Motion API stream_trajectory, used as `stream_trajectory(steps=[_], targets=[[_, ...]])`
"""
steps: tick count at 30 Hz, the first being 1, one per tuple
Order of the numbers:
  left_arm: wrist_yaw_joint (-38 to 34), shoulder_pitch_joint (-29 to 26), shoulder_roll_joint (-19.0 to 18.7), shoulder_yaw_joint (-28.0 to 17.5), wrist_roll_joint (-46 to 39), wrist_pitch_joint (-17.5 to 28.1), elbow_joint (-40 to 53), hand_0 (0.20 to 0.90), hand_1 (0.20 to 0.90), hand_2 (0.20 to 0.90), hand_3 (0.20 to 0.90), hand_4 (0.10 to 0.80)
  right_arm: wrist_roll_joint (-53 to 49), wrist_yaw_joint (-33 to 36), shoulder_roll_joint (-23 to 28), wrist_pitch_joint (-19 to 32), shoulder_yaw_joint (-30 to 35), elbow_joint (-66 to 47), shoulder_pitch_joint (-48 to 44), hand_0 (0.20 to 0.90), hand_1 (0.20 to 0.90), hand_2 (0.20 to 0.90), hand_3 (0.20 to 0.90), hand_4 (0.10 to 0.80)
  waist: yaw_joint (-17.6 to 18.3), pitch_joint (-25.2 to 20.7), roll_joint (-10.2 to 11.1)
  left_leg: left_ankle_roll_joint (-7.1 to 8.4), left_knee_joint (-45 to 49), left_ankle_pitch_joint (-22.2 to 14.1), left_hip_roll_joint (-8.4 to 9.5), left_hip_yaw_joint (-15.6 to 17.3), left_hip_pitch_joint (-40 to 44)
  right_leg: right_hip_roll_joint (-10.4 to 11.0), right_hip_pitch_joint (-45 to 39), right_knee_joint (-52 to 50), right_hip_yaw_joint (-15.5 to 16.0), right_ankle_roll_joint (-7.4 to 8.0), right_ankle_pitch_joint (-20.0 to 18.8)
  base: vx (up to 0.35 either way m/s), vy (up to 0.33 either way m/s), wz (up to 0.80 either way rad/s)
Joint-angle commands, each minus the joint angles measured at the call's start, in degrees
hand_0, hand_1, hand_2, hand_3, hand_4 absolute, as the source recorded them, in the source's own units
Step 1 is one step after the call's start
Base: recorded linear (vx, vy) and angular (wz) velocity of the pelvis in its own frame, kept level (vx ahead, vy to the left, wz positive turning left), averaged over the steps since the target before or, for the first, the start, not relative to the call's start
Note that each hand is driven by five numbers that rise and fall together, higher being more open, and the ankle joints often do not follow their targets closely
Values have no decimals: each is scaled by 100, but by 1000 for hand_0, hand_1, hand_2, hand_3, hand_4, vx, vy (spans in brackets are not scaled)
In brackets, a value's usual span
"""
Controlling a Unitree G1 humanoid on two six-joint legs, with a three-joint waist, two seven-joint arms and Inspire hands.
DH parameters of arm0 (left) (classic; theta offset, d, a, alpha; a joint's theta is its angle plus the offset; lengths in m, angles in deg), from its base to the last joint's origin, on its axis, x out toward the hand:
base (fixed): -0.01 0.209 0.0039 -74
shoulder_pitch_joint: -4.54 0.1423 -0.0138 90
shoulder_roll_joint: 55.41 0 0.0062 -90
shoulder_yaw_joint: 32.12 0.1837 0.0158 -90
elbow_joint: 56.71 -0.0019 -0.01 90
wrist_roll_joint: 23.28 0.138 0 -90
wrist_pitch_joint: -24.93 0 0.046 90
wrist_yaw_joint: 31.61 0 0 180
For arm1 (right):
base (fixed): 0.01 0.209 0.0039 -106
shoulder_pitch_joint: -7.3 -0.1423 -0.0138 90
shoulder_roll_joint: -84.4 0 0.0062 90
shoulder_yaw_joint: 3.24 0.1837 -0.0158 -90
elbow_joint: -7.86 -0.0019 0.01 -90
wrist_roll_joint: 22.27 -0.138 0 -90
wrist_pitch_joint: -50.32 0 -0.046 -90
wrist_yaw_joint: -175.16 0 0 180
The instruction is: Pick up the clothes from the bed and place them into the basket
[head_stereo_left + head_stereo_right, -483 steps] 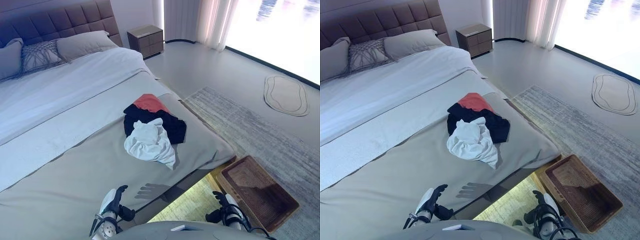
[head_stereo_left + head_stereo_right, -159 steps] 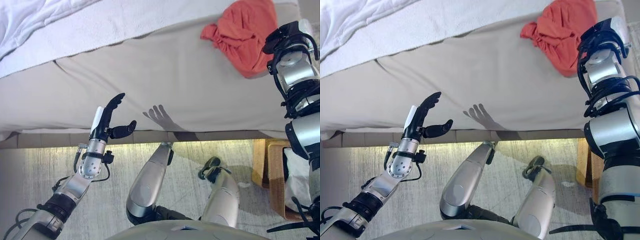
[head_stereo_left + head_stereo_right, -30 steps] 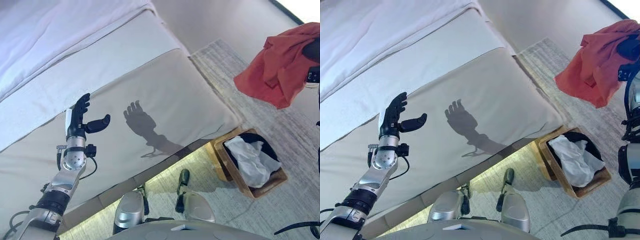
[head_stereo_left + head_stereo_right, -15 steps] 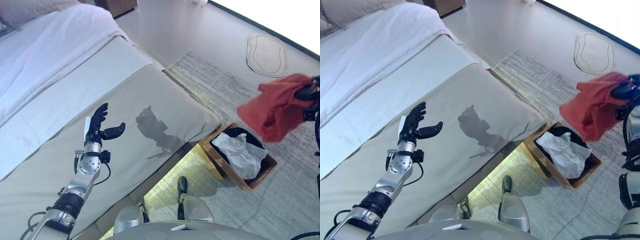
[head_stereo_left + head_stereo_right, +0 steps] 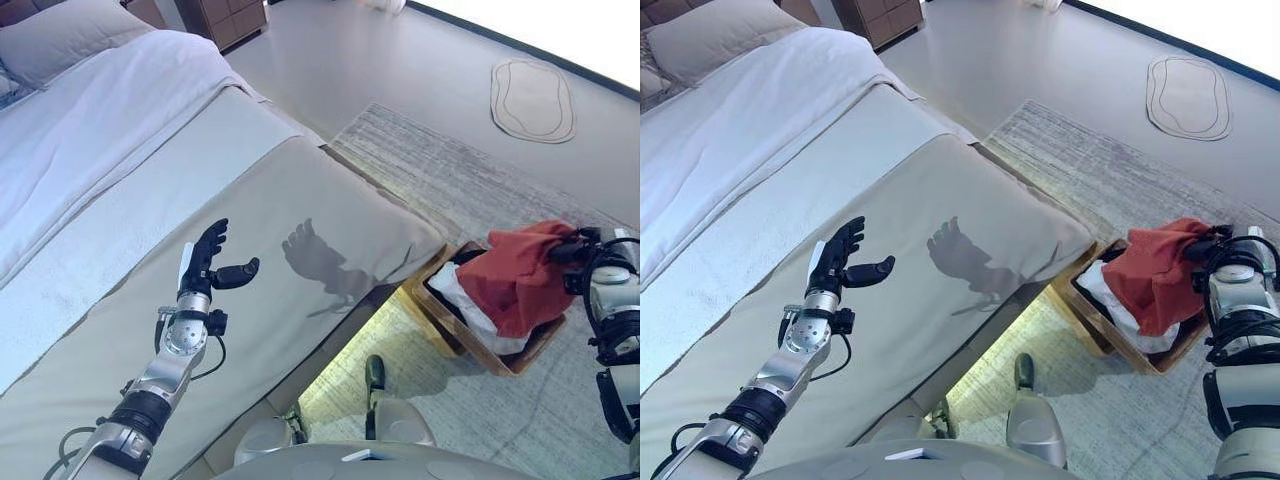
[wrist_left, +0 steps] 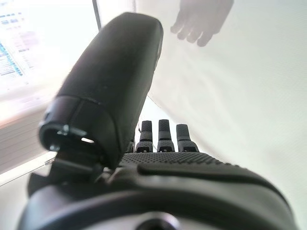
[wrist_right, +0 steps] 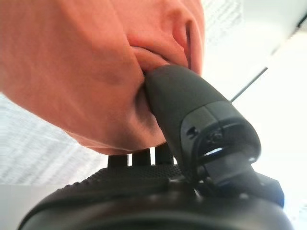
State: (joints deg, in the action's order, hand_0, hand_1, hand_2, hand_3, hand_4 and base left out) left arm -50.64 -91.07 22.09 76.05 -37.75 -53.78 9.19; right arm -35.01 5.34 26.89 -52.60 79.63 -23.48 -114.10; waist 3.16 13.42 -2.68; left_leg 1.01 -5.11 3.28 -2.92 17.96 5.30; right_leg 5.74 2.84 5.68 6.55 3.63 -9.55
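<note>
The robot's right hand point(image 5: 1218, 243) is closed on the bunched top of a red-orange cloth garment point(image 5: 1155, 272), its thumb and fingers pinching a fold of the fabric, as the right wrist view shows with the thumb pressed into the cloth; the garment hangs down into the brown woven rectangular basket point(image 5: 1120, 352), which stands on the grey patterned rug point(image 5: 1110, 180) just beside the foot corner of the bed point(image 5: 940, 200); the garment's lower part lies over a crumpled white cloth garment point(image 5: 1100, 290) already inside the basket; the robot's left hand point(image 5: 205, 262) is held above the beige bedspread with fingers straight and thumb spread out to the side, holding nothing and touching nothing; its shadow falls on the bedspread beside it
</note>
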Motion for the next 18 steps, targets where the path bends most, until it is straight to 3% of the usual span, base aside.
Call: stream_trajectory(steps=[1,3,9,18], targets=[[-95,-409,-227,23,168,452,199,900,900,900,900,800,196,528,523,460,-76,186,-698,312,312,312,214,114,-168,1,-78,295,11,-432,-204,-564,-27,84,-386,-68,36,106,676,0,0,0],[-89,-406,-244,34,159,440,257,900,900,900,900,800,203,645,529,551,-40,285,-668,900,900,900,900,800,-174,14,-129,301,11,-431,-198,-580,-52,91,-362,-68,36,107,687,2,-22,5],[-67,-348,-301,50,67,487,348,900,900,900,900,800,361,695,560,662,5,367,-554,900,900,900,900,800,-179,3,-256,319,11,-406,-179,-621,-97,95,-335,-68,46,92,715,5,-2,5],[69,-223,-340,-3,42,508,271,900,900,900,900,800,480,661,557,755,62,394,-279,900,900,900,900,800,-207,-98,-189,325,11,-411,-214,-608,-16,81,-445,-68,104,79,741,6,-2,0]])
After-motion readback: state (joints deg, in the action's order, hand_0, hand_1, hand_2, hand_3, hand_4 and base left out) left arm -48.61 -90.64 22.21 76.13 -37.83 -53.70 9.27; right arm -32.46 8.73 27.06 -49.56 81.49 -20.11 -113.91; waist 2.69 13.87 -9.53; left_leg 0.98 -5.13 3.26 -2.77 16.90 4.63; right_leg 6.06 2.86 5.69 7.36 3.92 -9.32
